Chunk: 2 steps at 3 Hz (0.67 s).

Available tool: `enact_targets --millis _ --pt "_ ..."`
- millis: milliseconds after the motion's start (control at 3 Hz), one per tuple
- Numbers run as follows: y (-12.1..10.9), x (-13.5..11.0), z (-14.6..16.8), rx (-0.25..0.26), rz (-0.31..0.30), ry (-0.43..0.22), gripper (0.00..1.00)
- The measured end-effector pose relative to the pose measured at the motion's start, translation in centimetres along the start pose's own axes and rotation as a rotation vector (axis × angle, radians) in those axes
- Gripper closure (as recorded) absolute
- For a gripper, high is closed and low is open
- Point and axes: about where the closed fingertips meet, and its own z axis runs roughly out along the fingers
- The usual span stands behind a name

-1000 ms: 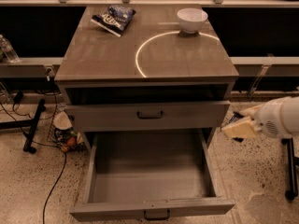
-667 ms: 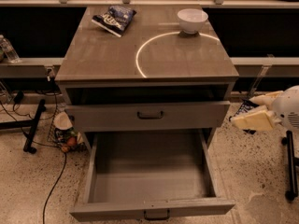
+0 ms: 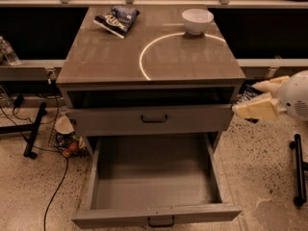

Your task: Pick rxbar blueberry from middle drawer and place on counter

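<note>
The middle drawer (image 3: 154,213) is pulled wide open at the bottom of the cabinet, and its flat grey floor is bare. My gripper (image 3: 254,98) hangs to the right of the cabinet, a little higher than the counter top. Its cream fingers (image 3: 256,109) are closed on a small dark bluish thing, the rxbar blueberry (image 3: 247,95), which is mostly hidden between them. The counter (image 3: 110,57) is the grey-brown cabinet top with a white arc on it.
A blue-and-white chip bag (image 3: 117,18) lies at the counter's back left and a white bowl (image 3: 197,19) at its back right. The upper drawer front (image 3: 154,118) with a black bail handle stands slightly out. Cables, a stand (image 3: 33,129) and clutter sit on the floor at left, and a black stand (image 3: 299,170) at right.
My gripper has risen beside the cabinet's right side, from about counter-top height to a little above it. The drawer and the counter objects have not moved.
</note>
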Motion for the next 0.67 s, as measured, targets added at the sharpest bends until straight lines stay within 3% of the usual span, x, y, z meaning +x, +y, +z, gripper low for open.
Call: enact_targets --millis 333,667 --pt "0.3 -7.9 2.6 -0.047 -0.094 -0.136 1.00" --pt "1.4 -12.7 5.7 -0.089 -0.162 -0.199 1.00"
